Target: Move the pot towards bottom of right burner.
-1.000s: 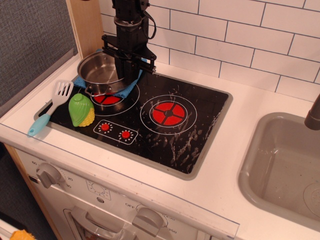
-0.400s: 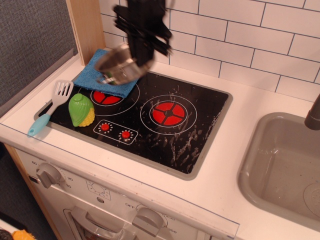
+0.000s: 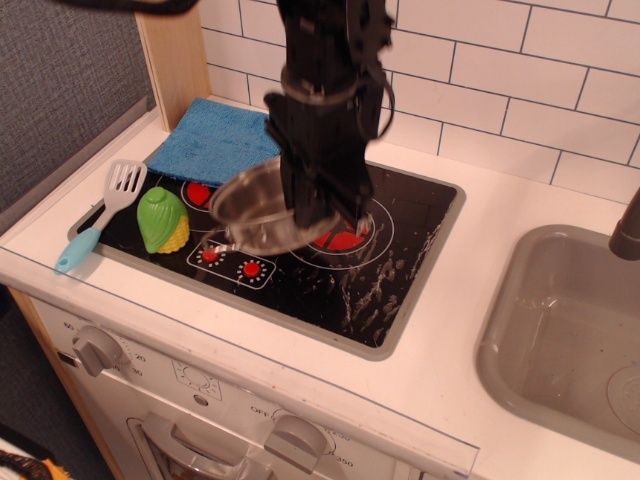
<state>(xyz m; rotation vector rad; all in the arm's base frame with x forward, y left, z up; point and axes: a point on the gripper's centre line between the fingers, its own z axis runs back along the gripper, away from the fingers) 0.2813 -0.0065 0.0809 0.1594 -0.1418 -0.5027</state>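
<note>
The shiny steel pot (image 3: 258,212) hangs tilted in the air, held by its right rim, above the gap between the two burners and the small red dots. My gripper (image 3: 318,205) is shut on the pot's rim; the black arm comes down from the top of the frame. The right burner (image 3: 345,238) is mostly hidden behind the arm and pot; only part of its red disc and white rings shows. The pot sits over the burner's left and lower-left side.
A blue cloth (image 3: 212,142) lies at the cooktop's back left. A green and yellow toy corn (image 3: 162,220) and a spatula (image 3: 98,216) lie at the left. The left burner (image 3: 198,193) is partly visible. A grey sink (image 3: 570,330) is at the right.
The pot has been lifted off the blue cloth and carried right and toward the front, from the back left to beside the right burner. The cloth is now uncovered.
</note>
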